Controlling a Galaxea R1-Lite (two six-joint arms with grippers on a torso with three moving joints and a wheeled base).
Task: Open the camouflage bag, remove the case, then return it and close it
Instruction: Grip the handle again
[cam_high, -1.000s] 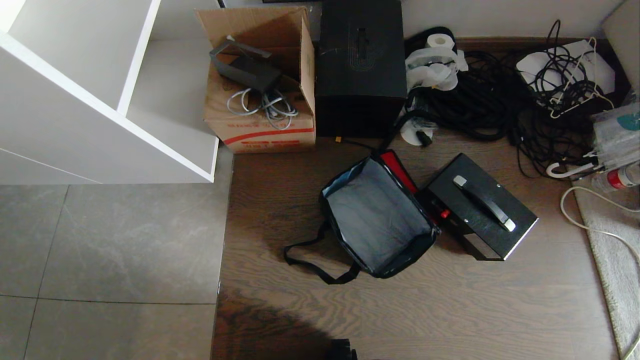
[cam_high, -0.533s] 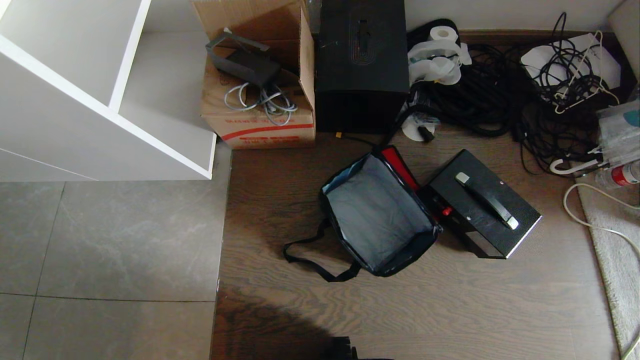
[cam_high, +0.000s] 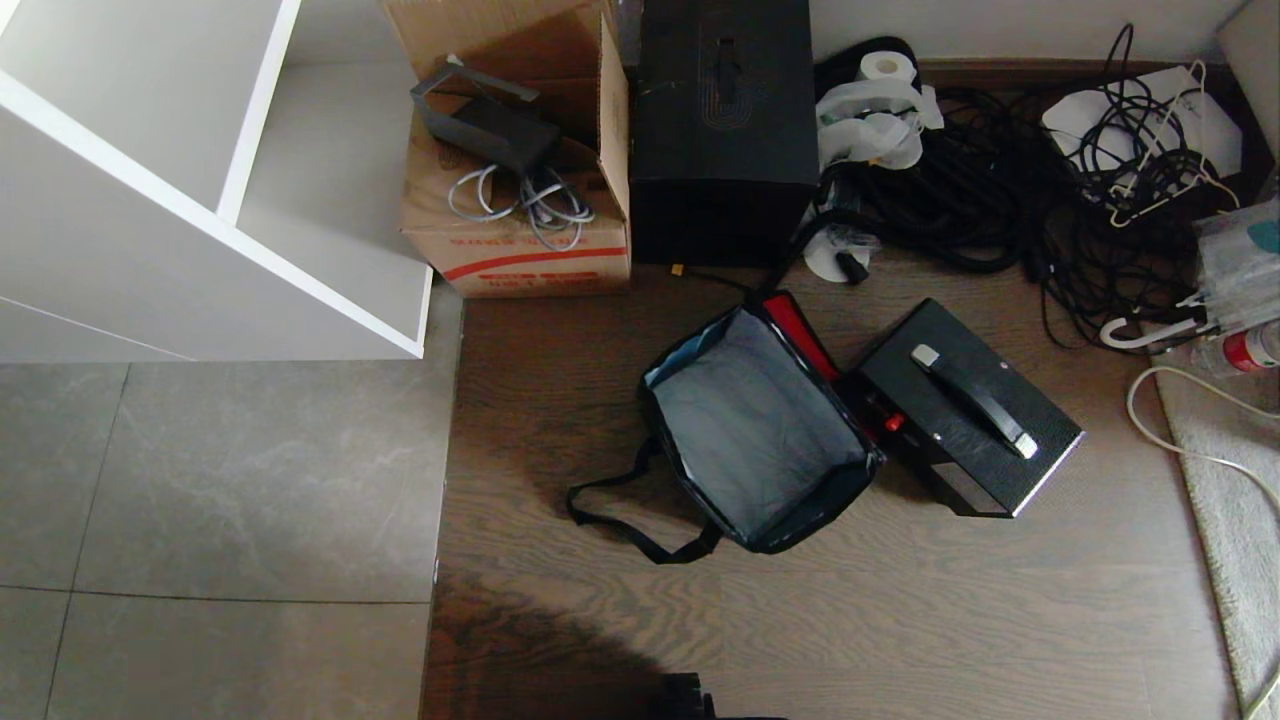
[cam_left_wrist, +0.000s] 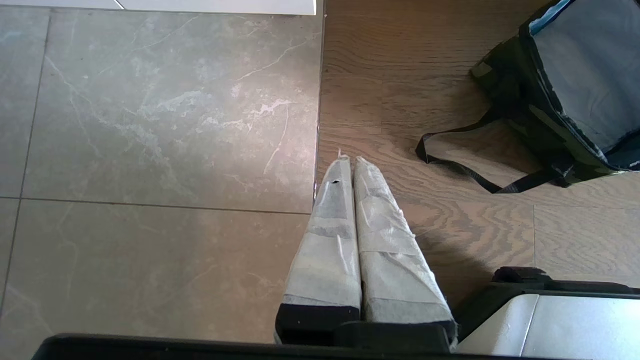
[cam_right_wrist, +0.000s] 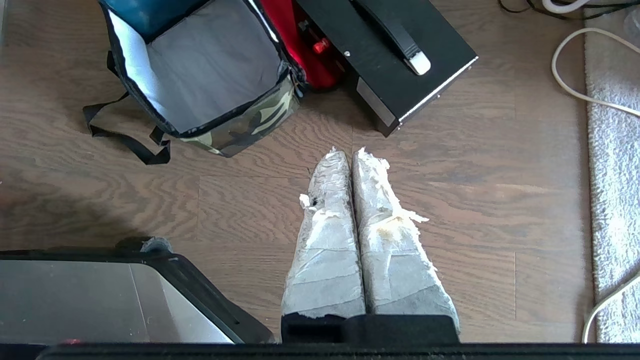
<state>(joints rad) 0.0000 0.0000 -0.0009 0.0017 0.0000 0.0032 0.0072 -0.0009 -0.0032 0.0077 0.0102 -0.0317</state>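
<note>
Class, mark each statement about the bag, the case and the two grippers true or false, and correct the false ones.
1. The bag is zipped shut. False: it gapes open, grey lining showing.
2. The case lies on the floor beside the bag. True.
3. The right gripper holds the case handle. False: it is shut on nothing, above bare floor.
4. The left gripper is shut. True.
5. The bag is empty. True.
</note>
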